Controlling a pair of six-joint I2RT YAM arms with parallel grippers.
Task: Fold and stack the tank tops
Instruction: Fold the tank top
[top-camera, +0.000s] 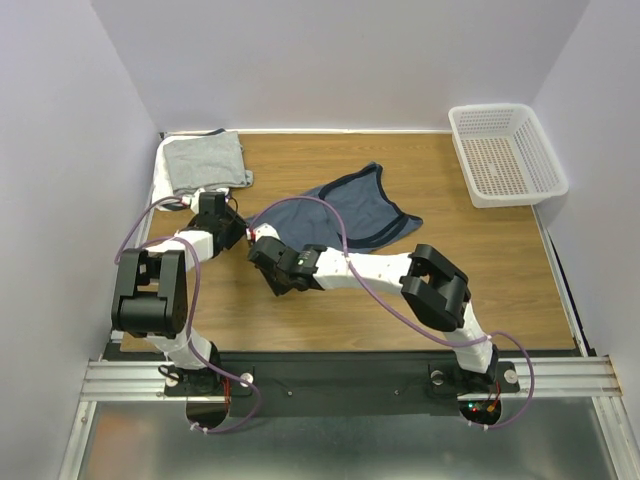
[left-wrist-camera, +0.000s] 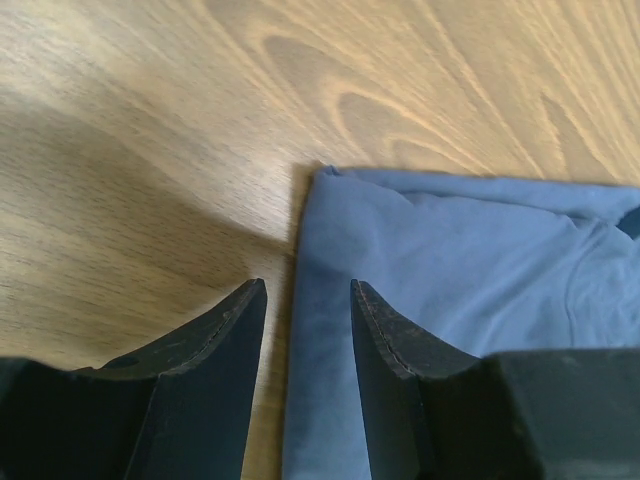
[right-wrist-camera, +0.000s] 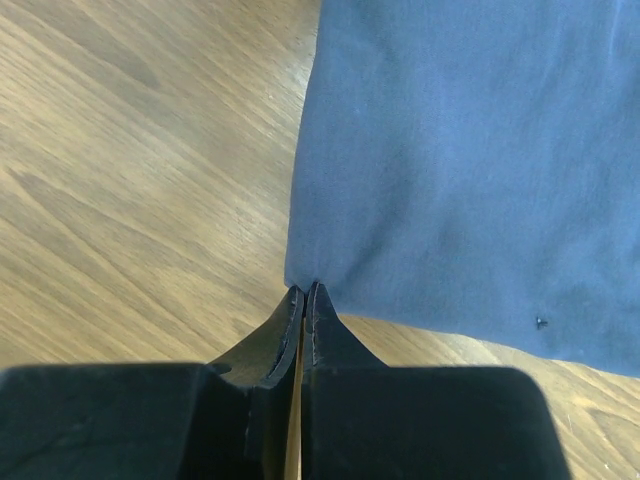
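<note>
A slate-blue tank top (top-camera: 345, 210) with navy trim lies spread on the wooden table, its near-left end reaching both grippers. In the left wrist view the left gripper (left-wrist-camera: 306, 290) stands open, its jaws either side of the blue cloth's (left-wrist-camera: 450, 260) edge, which lies flat between and below them. The right gripper (right-wrist-camera: 305, 290) is shut, its tips pinching a corner of the blue cloth (right-wrist-camera: 470, 150). From above, the left gripper (top-camera: 238, 230) and right gripper (top-camera: 258, 248) sit close together. A folded light grey tank top (top-camera: 205, 160) rests at the back left on a white one (top-camera: 163, 182).
A white perforated basket (top-camera: 507, 152) stands at the back right corner. Bare wood (top-camera: 480, 270) extends to the right of the blue cloth and in front of it. White walls enclose the table on three sides.
</note>
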